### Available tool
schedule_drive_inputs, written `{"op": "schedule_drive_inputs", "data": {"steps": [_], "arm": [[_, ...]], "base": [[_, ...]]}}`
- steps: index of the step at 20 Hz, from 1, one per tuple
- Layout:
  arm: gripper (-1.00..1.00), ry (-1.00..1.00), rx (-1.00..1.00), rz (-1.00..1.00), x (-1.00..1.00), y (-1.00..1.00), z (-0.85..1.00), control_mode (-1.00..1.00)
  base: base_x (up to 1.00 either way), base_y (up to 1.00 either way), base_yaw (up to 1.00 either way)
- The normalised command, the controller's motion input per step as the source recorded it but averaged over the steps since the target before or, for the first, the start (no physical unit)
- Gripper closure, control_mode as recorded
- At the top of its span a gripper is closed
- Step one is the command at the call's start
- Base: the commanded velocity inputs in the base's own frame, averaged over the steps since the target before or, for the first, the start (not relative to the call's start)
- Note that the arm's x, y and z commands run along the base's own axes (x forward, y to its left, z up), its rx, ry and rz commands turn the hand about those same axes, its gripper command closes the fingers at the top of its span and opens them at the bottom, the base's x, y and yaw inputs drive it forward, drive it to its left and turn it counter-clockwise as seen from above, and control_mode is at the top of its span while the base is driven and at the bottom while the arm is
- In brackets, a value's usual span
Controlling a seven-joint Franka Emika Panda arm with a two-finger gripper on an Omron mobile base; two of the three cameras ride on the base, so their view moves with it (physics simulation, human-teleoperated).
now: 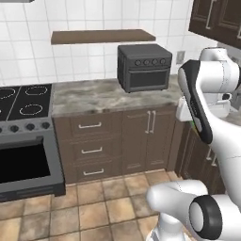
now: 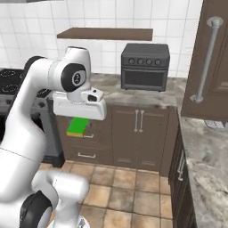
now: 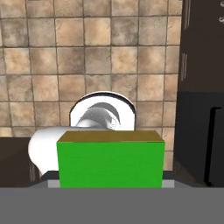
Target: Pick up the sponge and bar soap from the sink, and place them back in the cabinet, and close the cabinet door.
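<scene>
One item, the flat green-and-yellow sponge point(image 2: 77, 127), sits clamped in the gripper point(image 2: 78, 129) above the floor; next, I judge, it needs carrying to the dark brown cabinet door point(image 2: 213, 62).

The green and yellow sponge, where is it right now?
The flat green-and-yellow sponge hangs in the gripper under the white hand, left of centre in the right base view, above the tiled floor in front of the brown drawers.

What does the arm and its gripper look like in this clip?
Glossy white rounded arm segments with dark grey-black joint caps and a dark band along one link. The gripper hangs from a boxy white hand with a small dark camera block. No cables visible.
</scene>
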Motion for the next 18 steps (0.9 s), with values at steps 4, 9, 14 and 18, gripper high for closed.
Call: {"op": "schedule_drive_inputs", "data": {"steps": [4,9,14,18], "arm": [[1.00,0.00,0.00,0.00,0.00,0.00,0.00,1.00],[1.00,0.00,0.00,0.00,0.00,0.00,0.00,1.00],[1.00,0.00,0.00,0.00,0.00,0.00,0.00,1.00],[1.00,0.00,0.00,0.00,0.00,0.00,0.00,1.00]], "base": [[0.66,0.15,0.00],[0.70,0.22,0.00],[0.71,0.22,0.00],[0.62,0.19,-0.01]]}}
